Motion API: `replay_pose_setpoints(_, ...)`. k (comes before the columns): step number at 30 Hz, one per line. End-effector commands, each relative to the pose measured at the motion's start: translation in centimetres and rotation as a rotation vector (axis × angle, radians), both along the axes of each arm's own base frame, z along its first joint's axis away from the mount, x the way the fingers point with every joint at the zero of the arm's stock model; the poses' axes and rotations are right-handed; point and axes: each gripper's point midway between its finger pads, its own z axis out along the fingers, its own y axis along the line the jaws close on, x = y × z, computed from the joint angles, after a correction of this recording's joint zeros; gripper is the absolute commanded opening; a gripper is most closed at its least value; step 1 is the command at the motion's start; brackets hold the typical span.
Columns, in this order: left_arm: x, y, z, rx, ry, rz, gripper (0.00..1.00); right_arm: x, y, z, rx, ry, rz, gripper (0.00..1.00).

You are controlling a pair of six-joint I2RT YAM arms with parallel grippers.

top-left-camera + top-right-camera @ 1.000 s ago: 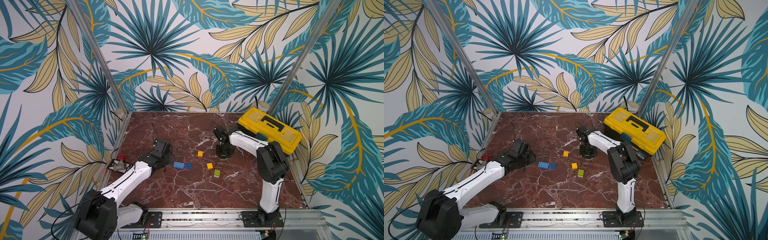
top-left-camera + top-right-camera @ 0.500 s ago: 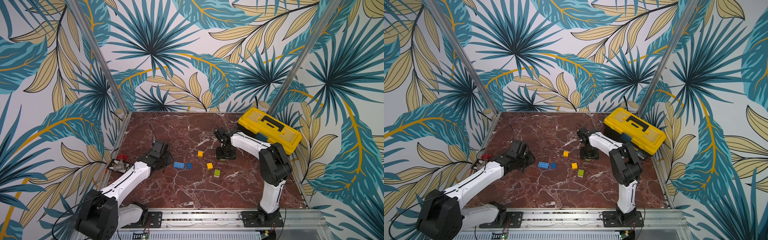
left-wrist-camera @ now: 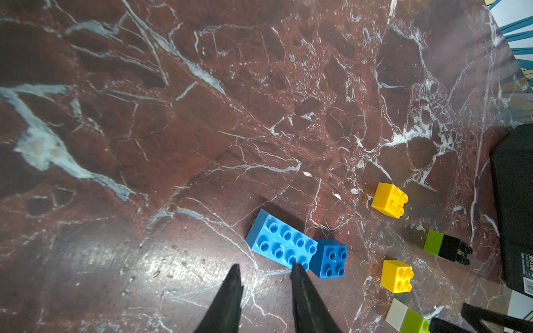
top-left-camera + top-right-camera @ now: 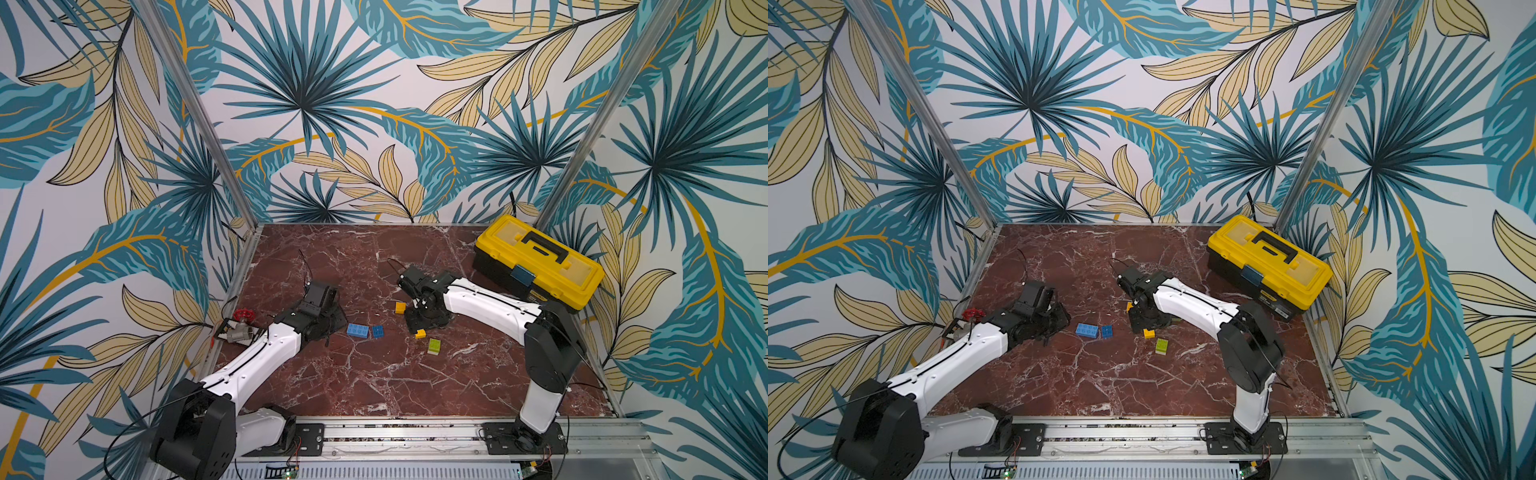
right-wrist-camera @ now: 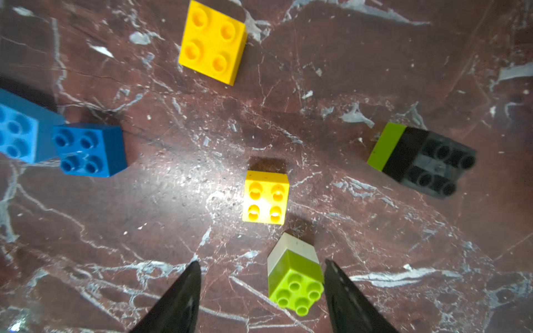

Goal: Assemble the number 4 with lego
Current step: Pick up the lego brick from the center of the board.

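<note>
The lego lies loose on the marble table [image 4: 374,386]. A long light-blue brick [image 4: 358,330] touches a dark-blue one [image 4: 377,331]. Two yellow bricks [image 4: 400,307] [image 4: 420,333] lie apart. A lime-green brick joined to a white one [image 5: 294,276] stands upright. A green and black stub [image 5: 421,158] also stands upright, hidden in both top views. No number 4 stands assembled. My left gripper [image 3: 264,265] is open and empty, one fingertip at the light-blue brick's corner [image 3: 281,245]. My right gripper [image 5: 261,263] is open, its fingers either side of the green-white pair.
A big yellow toolbox [image 4: 538,259] stands at the back right, close behind the right arm. A red-handled valve fitting [image 4: 241,326] lies at the table's left edge beside the left arm.
The right arm has shifted a little over the yellow and green bricks. The left gripper has drawn slightly back from the blue bricks. The bricks that show lie where they were.
</note>
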Motion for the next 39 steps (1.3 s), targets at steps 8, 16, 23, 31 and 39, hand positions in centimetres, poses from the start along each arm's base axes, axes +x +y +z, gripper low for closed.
replay_pose_setpoints(8,-0.7,0.4,-0.2,0.008,0.01,-0.004,0.32,0.9,0.3,-3.7,-0.042,0.042,-0.03,0.63)
replay_pose_setpoints(16,-0.4,0.3,0.1,0.004,0.003,-0.009,0.32,1.4,0.4,-4.5,-0.059,0.039,-0.029,0.51)
replay_pose_setpoints(23,-0.4,0.3,0.3,0.012,0.002,-0.01,0.32,1.3,0.0,-5.1,-0.078,0.046,-0.033,0.4)
replay_pose_setpoints(31,-0.2,0.3,0.6,0.016,-0.004,-0.01,0.32,1.4,0.0,-3.6,-0.058,0.019,-0.05,0.22)
replay_pose_setpoints(39,0.3,0.3,1.2,0.022,-0.021,-0.021,0.32,4.1,1.2,2.0,0.001,-0.107,-0.186,0.18)
